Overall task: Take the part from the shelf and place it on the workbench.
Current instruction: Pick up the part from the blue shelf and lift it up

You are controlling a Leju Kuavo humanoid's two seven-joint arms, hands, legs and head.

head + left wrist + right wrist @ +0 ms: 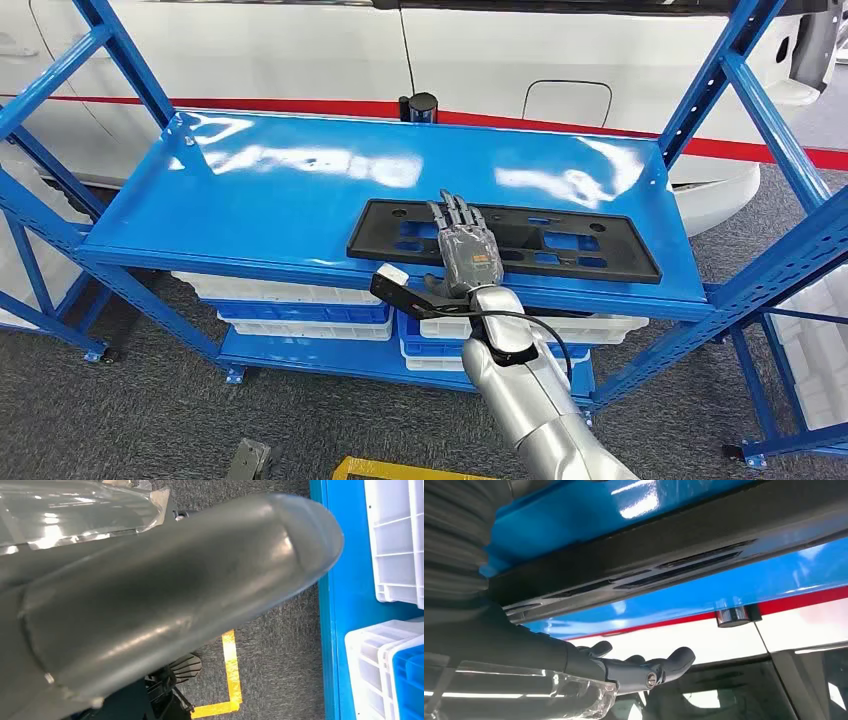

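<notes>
Fingers (458, 213) of the right hand (466, 250) lie stretched flat and slightly spread over the middle of the black part (590, 248), a long flat frame with slotted openings. That part rests on the top deck of the blue shelf (250, 190), near the front edge and toward the right side. The palm sits on the part's near rim, while the thumb (432, 288) hangs below the shelf's front lip, so nothing is clasped yet. From the right wrist camera the part (684, 545) runs as a dark bar across the blue surface, with the fingertips (676, 660) extended past it. White and blue bins (300, 305) sit on the lower shelf. The left hand's state cannot be told.
</notes>
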